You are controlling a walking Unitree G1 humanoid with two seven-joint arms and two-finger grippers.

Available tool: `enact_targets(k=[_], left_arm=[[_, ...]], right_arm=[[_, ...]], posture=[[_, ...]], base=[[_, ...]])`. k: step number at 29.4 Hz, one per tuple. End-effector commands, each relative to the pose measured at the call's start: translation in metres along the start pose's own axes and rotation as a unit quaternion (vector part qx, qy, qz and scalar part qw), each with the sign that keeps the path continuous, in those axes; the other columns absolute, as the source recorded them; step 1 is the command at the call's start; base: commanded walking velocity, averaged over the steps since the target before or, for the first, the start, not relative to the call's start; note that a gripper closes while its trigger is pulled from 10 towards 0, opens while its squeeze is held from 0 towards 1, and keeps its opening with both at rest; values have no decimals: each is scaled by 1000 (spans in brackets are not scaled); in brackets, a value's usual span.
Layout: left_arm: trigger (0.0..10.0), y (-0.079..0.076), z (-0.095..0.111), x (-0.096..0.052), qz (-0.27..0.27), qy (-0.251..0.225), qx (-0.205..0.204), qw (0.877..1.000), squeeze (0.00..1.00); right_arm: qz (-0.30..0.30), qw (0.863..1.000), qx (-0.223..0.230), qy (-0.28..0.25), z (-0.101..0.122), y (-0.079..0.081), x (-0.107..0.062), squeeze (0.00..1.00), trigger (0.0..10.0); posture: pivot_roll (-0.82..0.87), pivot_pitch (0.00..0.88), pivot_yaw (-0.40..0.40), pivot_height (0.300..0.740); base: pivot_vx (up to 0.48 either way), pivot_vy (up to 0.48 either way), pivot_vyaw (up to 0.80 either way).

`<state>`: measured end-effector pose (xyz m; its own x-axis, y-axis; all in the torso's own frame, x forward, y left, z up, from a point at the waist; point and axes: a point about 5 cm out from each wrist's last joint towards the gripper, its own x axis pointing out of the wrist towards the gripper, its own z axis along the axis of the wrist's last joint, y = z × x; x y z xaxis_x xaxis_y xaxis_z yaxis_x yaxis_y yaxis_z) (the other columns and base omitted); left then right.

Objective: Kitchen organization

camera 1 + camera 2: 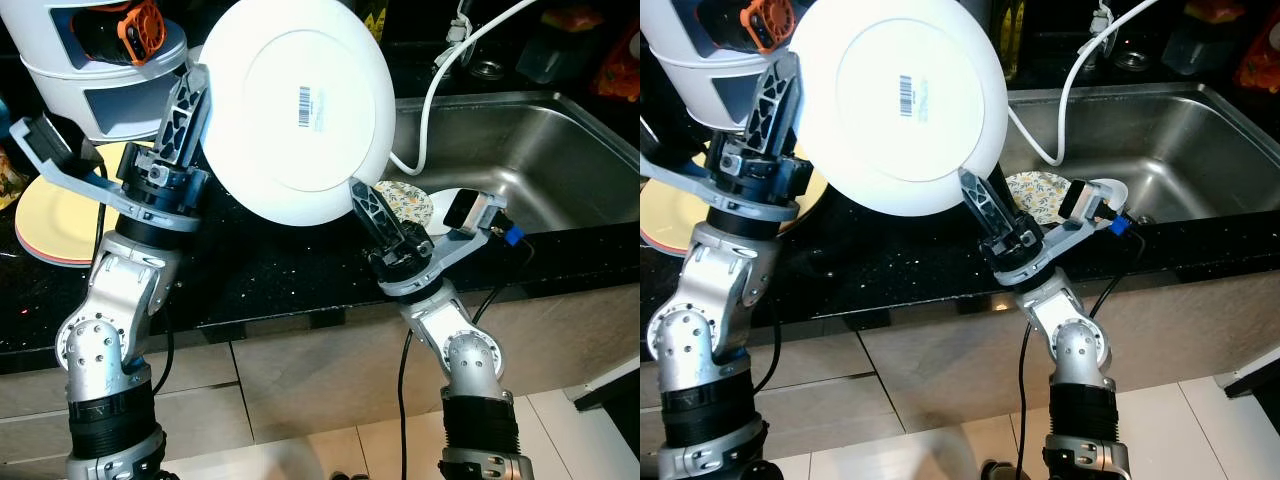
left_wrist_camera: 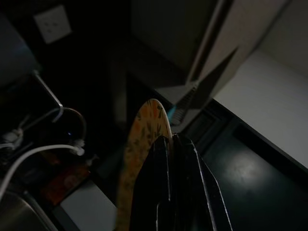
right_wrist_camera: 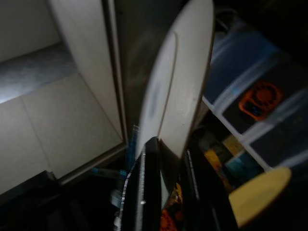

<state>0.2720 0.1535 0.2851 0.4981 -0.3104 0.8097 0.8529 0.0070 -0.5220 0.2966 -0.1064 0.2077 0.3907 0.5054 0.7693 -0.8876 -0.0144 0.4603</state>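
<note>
A large white plate (image 1: 300, 110) is held up on edge above the black counter (image 1: 280, 275), its underside with a barcode sticker facing me. My left gripper (image 1: 190, 100) is shut on the plate's left rim. My right gripper (image 1: 362, 195) is partly open around its lower right rim, from below. In the left wrist view the plate's patterned face (image 2: 139, 139) runs edge-on between the black fingers (image 2: 166, 163). In the right wrist view the white rim (image 3: 183, 86) sits between the fingers (image 3: 149, 163).
A stack of yellow and pink plates (image 1: 55, 215) lies on the counter at the left, under a white tiered rack (image 1: 90, 75). The steel sink (image 1: 540, 150) at the right holds a patterned dish (image 1: 408, 200) and a white hose (image 1: 430, 90).
</note>
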Motion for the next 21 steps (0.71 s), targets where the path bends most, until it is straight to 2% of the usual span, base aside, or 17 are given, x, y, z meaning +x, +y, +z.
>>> enact_targets(k=[1,8,9,10,14,21], left_arm=[[0,0,-11,-1,-8,28,-10,1000,0],[0,2,-11,-2,-3,32,-9,999,0],[4706,4,-12,-3,3,38,-8,999,0],[10000,6,-13,-5,12,45,-11,999,1000],[10000,4,-13,-6,7,62,-7,998,1000],[10000,-6,-8,-13,-31,119,35,992,1000]], right_arm=[[-17,1000,-6,11,-2,-2,2,0,0],[-20,1000,-8,6,0,-3,2,0,0],[-21,1000,-9,5,0,-3,2,0,0],[-22,1000,-10,1,2,-3,2,0,0],[-24,1000,-13,-8,6,-3,3,0,0],[-37,997,-31,-64,28,-6,8,0,0]], posture=[[77,69,-27,740],[78,72,-25,740],[78,73,-25,740],[79,74,-25,740],[80,74,-27,740],[78,73,-28,740]], base=[[0,0,0],[0,0,0],[0,0,0],[0,0,0],[0,0,0],[0,0,0]])
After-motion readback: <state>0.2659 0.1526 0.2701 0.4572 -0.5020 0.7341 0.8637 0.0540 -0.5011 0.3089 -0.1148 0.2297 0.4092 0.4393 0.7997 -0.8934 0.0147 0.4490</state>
